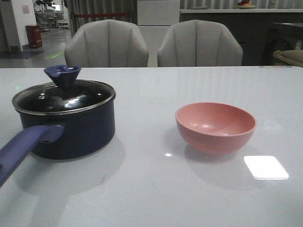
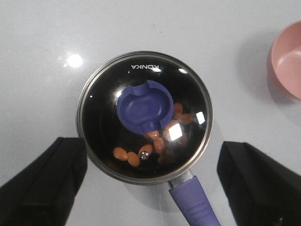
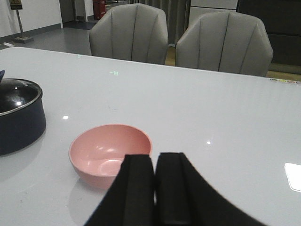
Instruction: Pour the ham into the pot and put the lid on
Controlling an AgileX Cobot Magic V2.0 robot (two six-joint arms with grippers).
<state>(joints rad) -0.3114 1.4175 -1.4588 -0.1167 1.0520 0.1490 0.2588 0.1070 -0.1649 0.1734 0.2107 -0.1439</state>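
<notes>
The dark navy round saucepan (image 1: pixel 71 130) stands on the left of the white glossy table (image 1: pixel 151 198), its long blue-purple handle (image 1: pixel 21 149) reaching toward the near left edge. The round clear glass lid with a metal rim (image 2: pixel 146 117) sits squarely on it, its flared blue-purple knob (image 2: pixel 145 107) at the centre, so the pot looks properly closed. Through the glass, the small orange-pink ham chunks (image 2: pixel 160 139) lie on the black bottom, mostly beneath and just beside the knob. The salmon-pink round bowl (image 1: pixel 215 126) rests upright to the right, well apart from the pot, and looks empty, which fits its contents having gone into the pot. The left gripper (image 2: pixel 150 183) hangs directly above the lid with its black fingers (image 2: pixel 44 181) spread wide on either side of the pot, touching nothing; that suggests the lid has been let go. The right gripper (image 3: pixel 155 188) hovers just near of the bowl with its fingers pressed together, holding nothing. Both task steps appear finished.
</notes>
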